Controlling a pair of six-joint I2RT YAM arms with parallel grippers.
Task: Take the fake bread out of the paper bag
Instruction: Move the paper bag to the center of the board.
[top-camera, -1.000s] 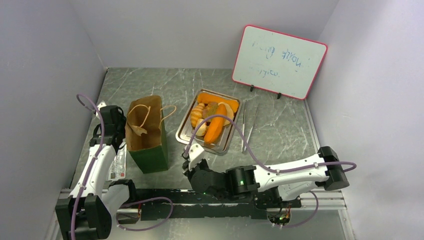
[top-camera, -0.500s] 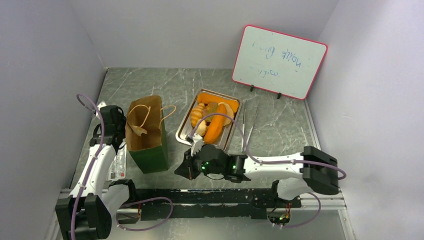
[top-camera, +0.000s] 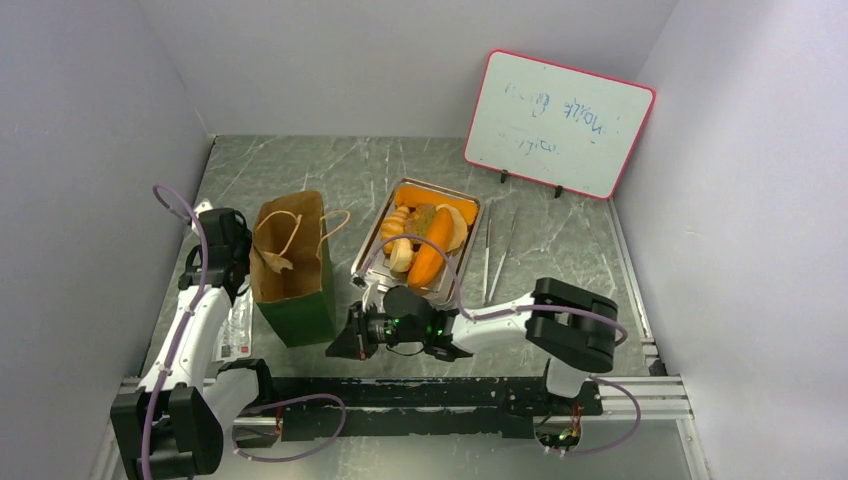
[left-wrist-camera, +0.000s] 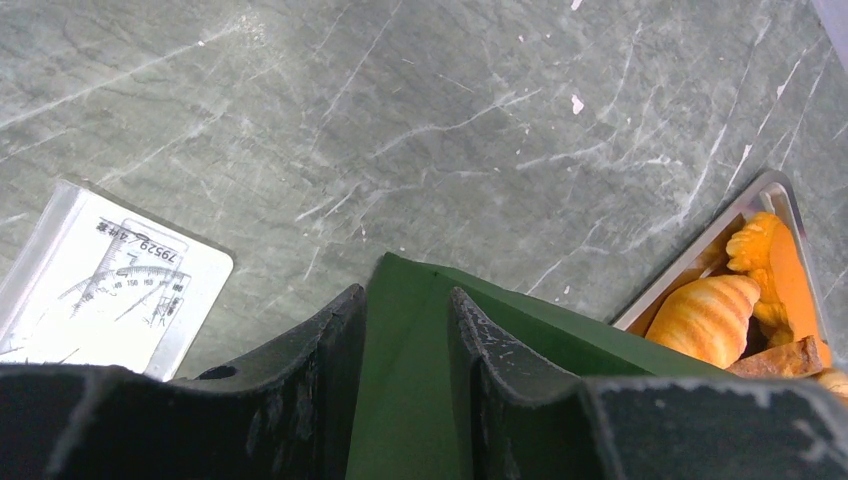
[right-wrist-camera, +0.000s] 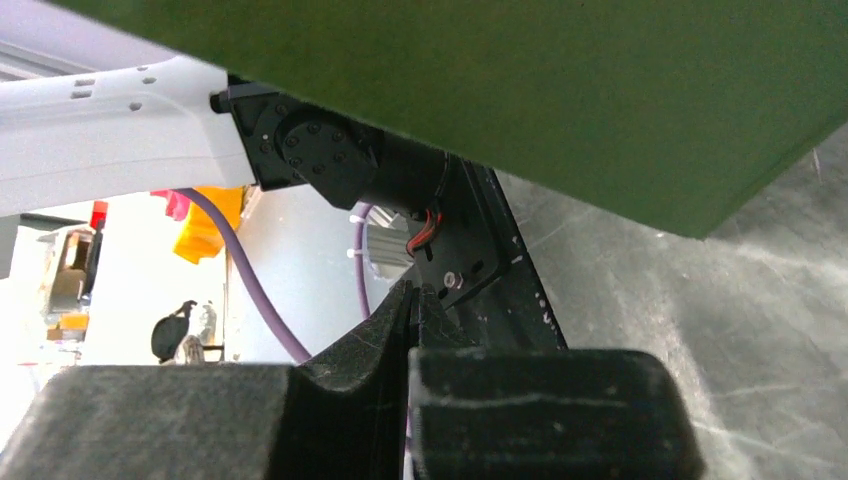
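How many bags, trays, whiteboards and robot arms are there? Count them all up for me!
Paper bag: 1
Metal tray: 1
Whiteboard: 1
Robot arms: 2 (left arm, right arm)
Total: 5

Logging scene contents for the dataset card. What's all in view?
paper bag: 1, dark green outside, brown inside, upright, left of the tray
metal tray: 1, silver, mid-table
fake bread: several overlapping pieces, orange and tan, in the tray
thin metal tongs: apparently 1 pair, right of the tray
whiteboard: 1, white with a pink frame, far right
labelled clear item: 1, white, left of the bag
table: 1, grey marble
left gripper: part open at the bag's wall
right gripper: shut, empty, low beside the bag's base
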